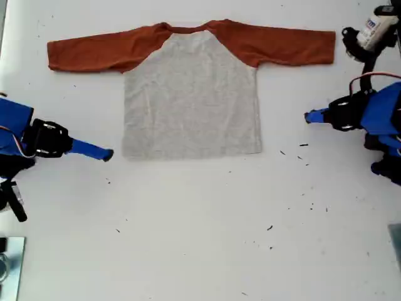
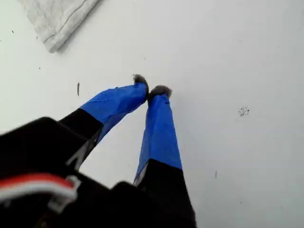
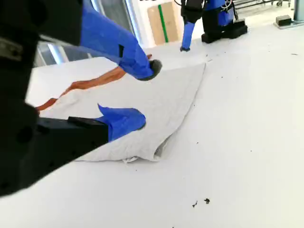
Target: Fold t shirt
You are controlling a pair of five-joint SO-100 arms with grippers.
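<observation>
The t shirt (image 1: 191, 94) lies flat on the white table, grey body toward the near edge, rust-orange sleeves spread wide along the far side. My first gripper (image 1: 307, 116) hovers at the exterior view's right, beside the shirt's side edge and apart from it. Its blue fingertips (image 2: 153, 90) are shut on nothing, with a hem corner of the t shirt (image 2: 57, 19) off to one side. My second gripper (image 1: 108, 154) sits at the exterior view's left, just off the other hem corner. In its wrist view it stands open (image 3: 142, 95) over the t shirt (image 3: 166, 95).
Dark specks (image 1: 304, 145) dot the white table toward the exterior view's right. A white-and-black device (image 1: 373, 31) stands at that view's top right, and a metal item (image 1: 7, 263) at its bottom left. Beyond the shirt, the second wrist view shows the first arm (image 3: 209, 14).
</observation>
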